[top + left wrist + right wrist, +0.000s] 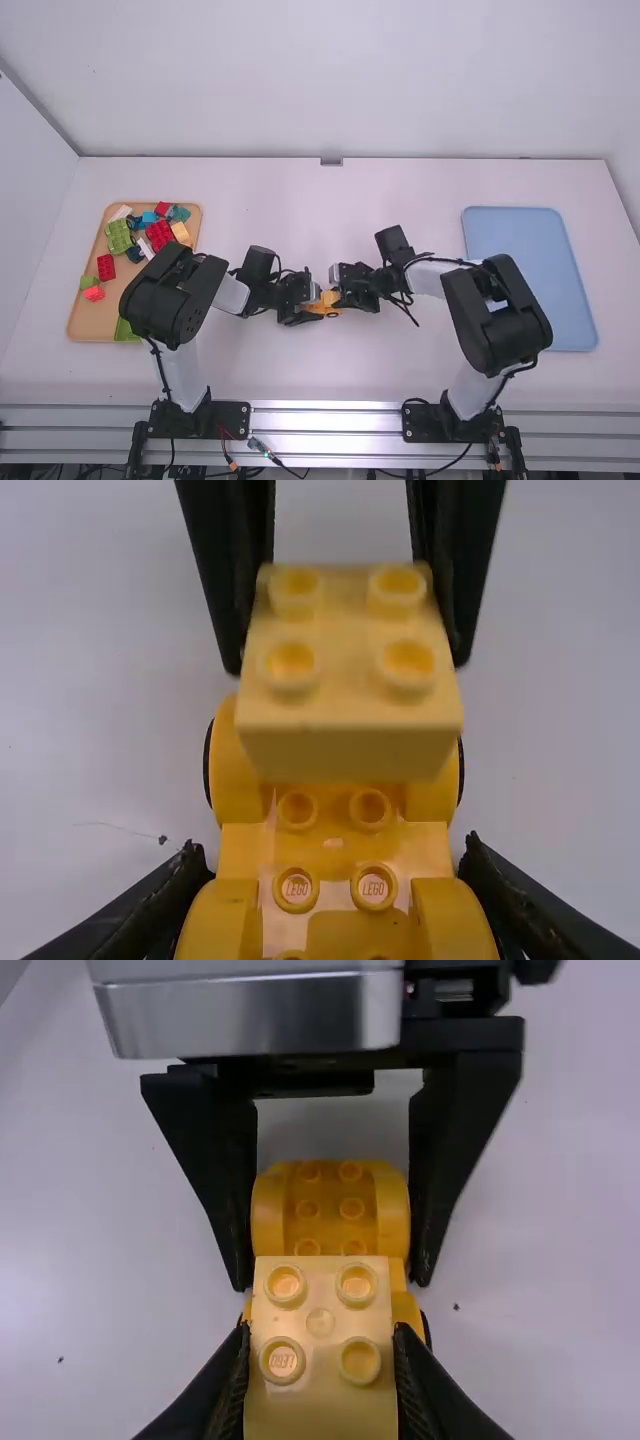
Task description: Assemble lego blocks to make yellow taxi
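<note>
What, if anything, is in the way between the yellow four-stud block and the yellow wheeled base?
Nothing visible. The right tool holds the four-stud block over the wheeled base, which the left tool grips; I can't tell whether the two pieces touch.

Left arm (172, 297), right arm (497, 315) block middle — free lane by back wall (330, 90).
</note>
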